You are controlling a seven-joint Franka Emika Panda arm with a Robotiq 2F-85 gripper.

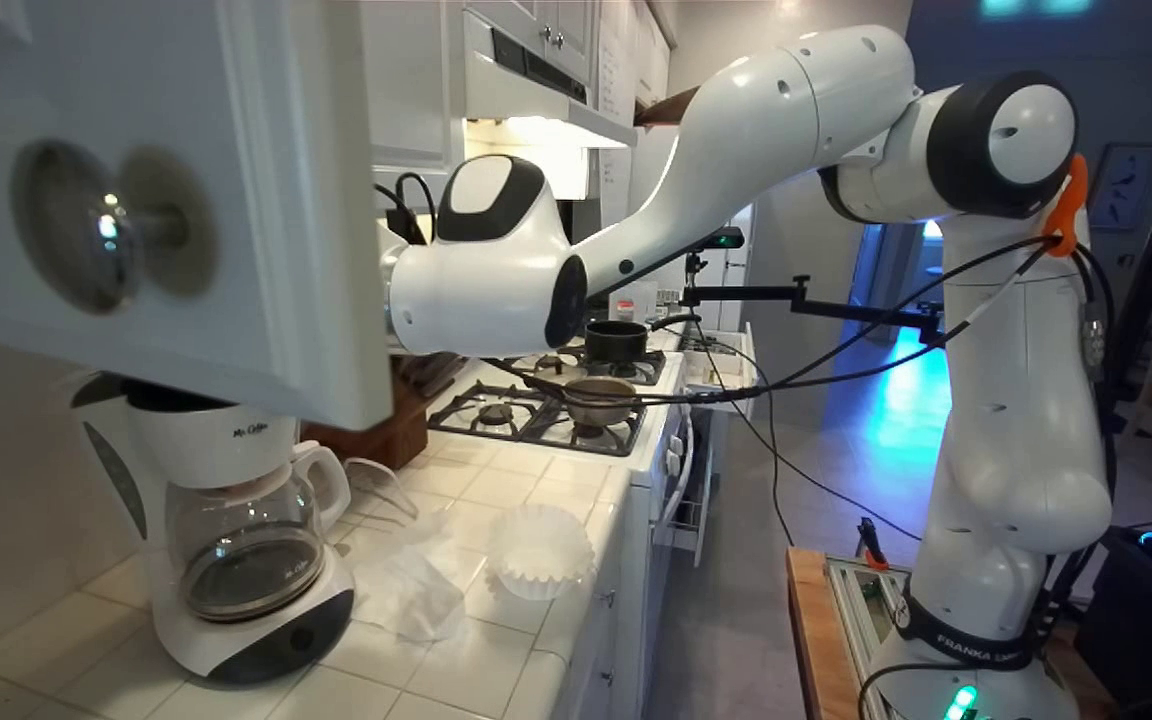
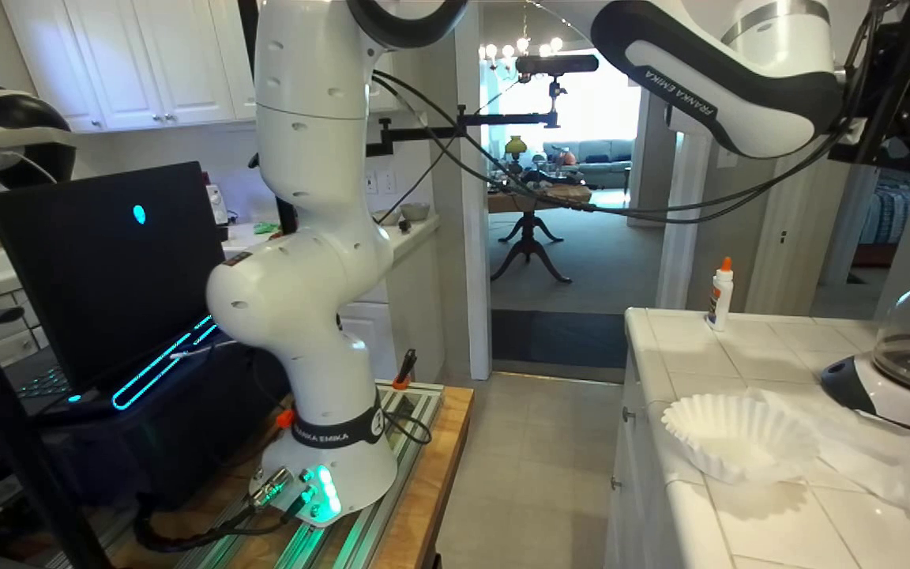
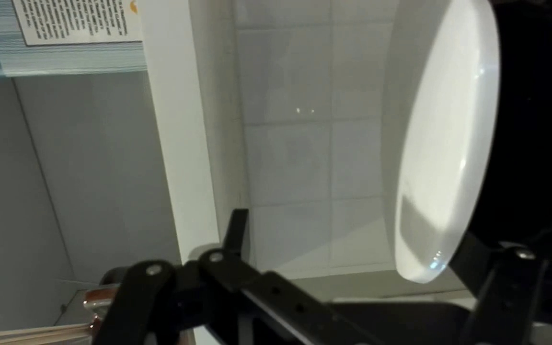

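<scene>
My gripper (image 3: 354, 237) is open in the wrist view. One black finger shows at left; the other is partly hidden at right behind a glossy white curved part (image 3: 441, 143) with a black area beyond it. This part lies between the fingers, close to the right one; I cannot tell whether they touch. A white coffee maker (image 1: 211, 445) with a glass carafe stands on the tiled counter; it also shows at the right edge of an exterior view (image 2: 885, 389). In one exterior view a cabinet door hides my gripper; in the other, black gripper parts (image 2: 889, 87) show at the edge.
The cabinet door (image 1: 166, 330) hangs over the coffee maker. A paper coffee filter (image 2: 739, 435) and a crumpled clear bag (image 2: 874, 454) lie on the counter, with a glue bottle (image 2: 720, 299) farther back. A stove with pots (image 1: 616, 343) stands beyond. The wrist view shows a cabinet edge (image 3: 175, 143).
</scene>
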